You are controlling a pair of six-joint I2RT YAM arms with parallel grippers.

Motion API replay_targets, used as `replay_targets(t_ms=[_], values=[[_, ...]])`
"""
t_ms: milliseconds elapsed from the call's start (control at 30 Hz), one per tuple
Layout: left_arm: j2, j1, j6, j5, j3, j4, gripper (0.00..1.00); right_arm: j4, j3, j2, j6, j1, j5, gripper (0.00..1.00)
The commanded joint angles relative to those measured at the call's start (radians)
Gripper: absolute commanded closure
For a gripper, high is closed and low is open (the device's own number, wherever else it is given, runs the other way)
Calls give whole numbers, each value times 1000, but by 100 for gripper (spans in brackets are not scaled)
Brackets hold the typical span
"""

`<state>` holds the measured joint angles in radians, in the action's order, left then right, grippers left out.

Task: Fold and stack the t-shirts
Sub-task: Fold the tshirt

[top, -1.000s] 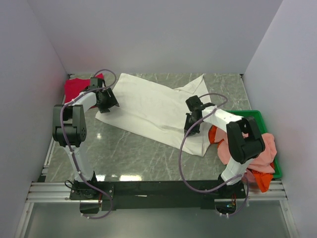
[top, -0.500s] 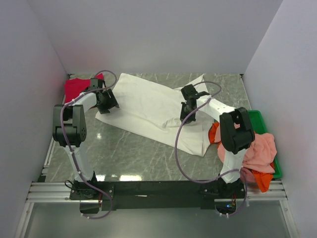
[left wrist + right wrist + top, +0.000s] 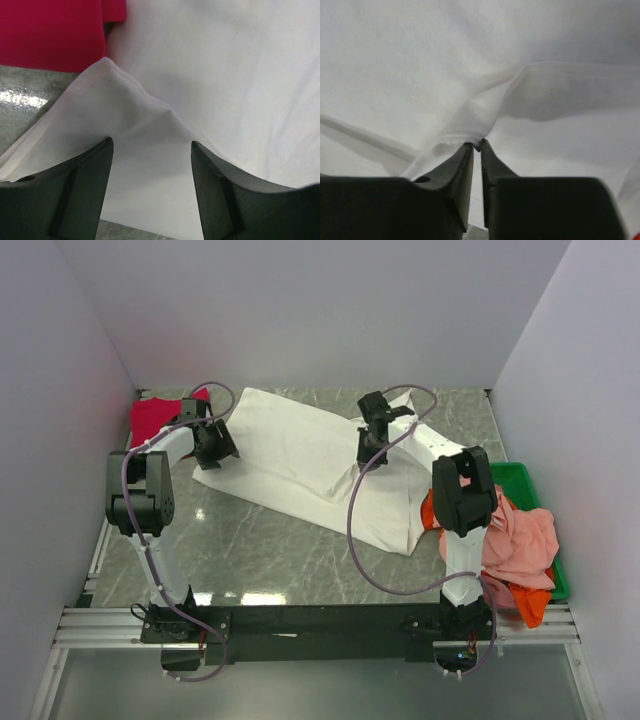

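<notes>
Grip: right end effector (image 3: pixel 476 147) has its jaws pressed almost together on a raised fold of the white t-shirt (image 3: pixel 420 60), with the cloth caught at the tips.
Cloth around the grip: white fabric lies on every side of the right end effector, and creases run outward from the pinch.
Other arm: left end effector (image 3: pixel 152 150) has its jaws wide apart above a hem corner of the white t-shirt, with nothing held. I cannot tell whether its tips touch the cloth.
Beyond the left end effector: crimson t-shirt (image 3: pixel 50 30) lies ahead and to its left, touching the white t-shirt's edge.
Surface (image 3: pixel 270 550): grey marbled, showing to the left of the left end effector and between the white t-shirt and the arm bases.
Far right of the right end effector: green bin (image 3: pixel 525 475) sits well apart from it. The salmon-pink t-shirt (image 3: pixel 520 540) is heaped over the bin's rim, and the orange t-shirt (image 3: pixel 530 605) hangs at the bin's near corner.
</notes>
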<state>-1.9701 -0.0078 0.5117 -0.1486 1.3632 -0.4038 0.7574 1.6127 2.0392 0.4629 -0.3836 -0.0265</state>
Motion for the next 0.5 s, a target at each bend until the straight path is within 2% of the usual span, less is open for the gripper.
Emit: replay_targets(t_ms=[0, 100, 300, 467], values=[[30, 5, -19, 11, -3, 6, 31, 33, 56, 18, -17, -6, 10, 78], [30, 5, -21, 15, -1, 5, 31, 31, 59, -8, -1, -6, 0, 54], [28, 5, -22, 17, -6, 8, 31, 16, -57, -131, 45, -6, 14, 41], [14, 5, -25, 20, -4, 8, 31, -20, -331, -332, 115, -5, 13, 40]])
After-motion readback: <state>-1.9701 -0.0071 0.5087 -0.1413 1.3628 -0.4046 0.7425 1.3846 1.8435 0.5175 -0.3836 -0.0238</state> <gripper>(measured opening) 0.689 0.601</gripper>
